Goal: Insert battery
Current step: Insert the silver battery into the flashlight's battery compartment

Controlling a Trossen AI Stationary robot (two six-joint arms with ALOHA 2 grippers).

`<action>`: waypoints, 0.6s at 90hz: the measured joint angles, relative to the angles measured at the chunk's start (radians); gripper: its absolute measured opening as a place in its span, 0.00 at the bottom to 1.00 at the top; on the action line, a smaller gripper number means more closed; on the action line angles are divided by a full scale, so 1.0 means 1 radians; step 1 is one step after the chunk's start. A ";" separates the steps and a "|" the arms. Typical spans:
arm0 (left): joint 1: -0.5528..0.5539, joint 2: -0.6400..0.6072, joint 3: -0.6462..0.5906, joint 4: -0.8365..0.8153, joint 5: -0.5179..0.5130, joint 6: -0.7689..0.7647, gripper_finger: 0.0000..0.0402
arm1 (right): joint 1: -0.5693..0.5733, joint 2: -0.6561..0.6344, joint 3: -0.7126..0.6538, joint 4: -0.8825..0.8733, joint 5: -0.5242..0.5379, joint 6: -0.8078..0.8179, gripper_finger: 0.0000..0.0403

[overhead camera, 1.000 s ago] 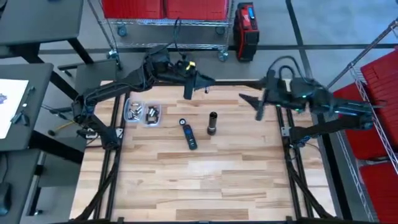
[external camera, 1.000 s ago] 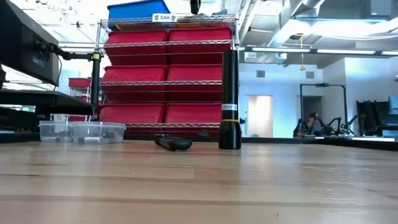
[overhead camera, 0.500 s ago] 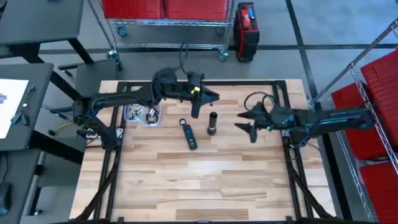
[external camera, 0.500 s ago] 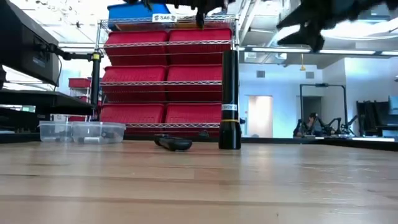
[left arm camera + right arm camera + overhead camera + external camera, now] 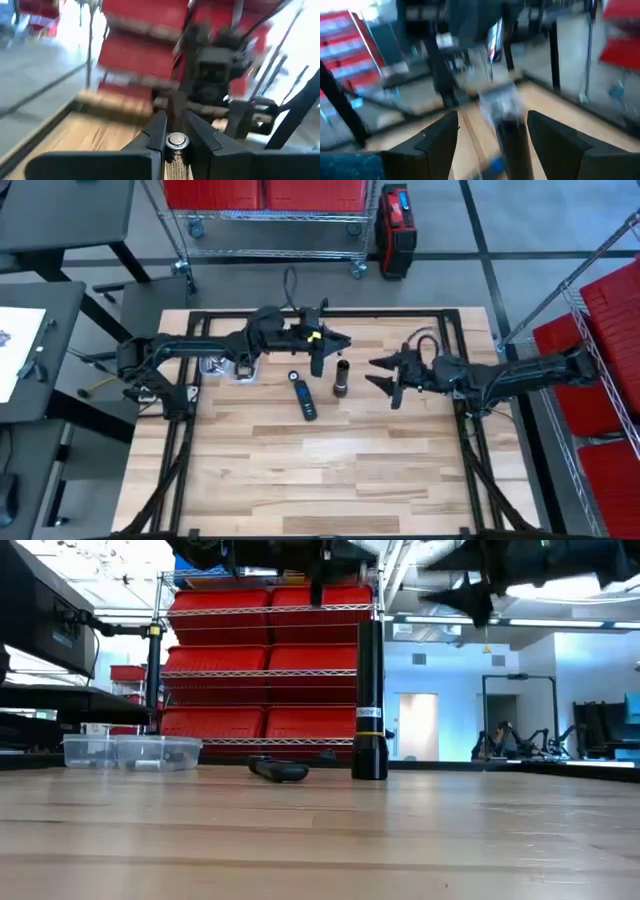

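A black flashlight tube [image 5: 342, 378] stands upright on its wider end on the wooden table [image 5: 330, 480]; it also shows in the low view [image 5: 369, 700]. A black and blue flashlight piece [image 5: 303, 398] lies flat to its left. My left gripper [image 5: 320, 358] is up in the air just left of and behind the tube, shut on a battery [image 5: 176, 141]. My right gripper [image 5: 384, 380] hovers open to the tube's right. In the right wrist view the blurred tube [image 5: 512, 137] shows ahead between its spread fingers. My left gripper pinches the battery between its two fingers, one on each side, with the battery's silver end cap [image 5: 176, 140] showing between them. The battery is lifted clear of the table, higher than the tube's top in the low view [image 5: 318, 580].
Two clear plastic containers [image 5: 230, 363] with small metal parts stand at the table's far left. A black frame [image 5: 462, 430] runs round the table. Wire shelves with red bins [image 5: 270, 670] stand beyond the far edge. The near half of the table is bare wood.
My left gripper has come from the far edge toward the flashlight tube, carrying the battery, and now hangs close beside the tube's top. My right gripper has swung from the far right toward the left and down, ending open beside the tube. The tube has stayed put.
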 joint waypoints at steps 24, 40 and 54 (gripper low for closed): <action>-0.028 0.002 0.035 -0.010 0.025 0.058 0.06 | -0.104 0.138 0.209 -0.036 -0.212 -0.009 0.50; -0.027 0.002 0.035 -0.027 0.027 0.037 0.06 | -0.122 0.250 0.357 -0.187 -0.299 -0.076 0.47; -0.031 0.001 0.035 -0.041 0.032 0.037 0.06 | -0.122 0.292 0.428 -0.213 -0.316 -0.158 0.44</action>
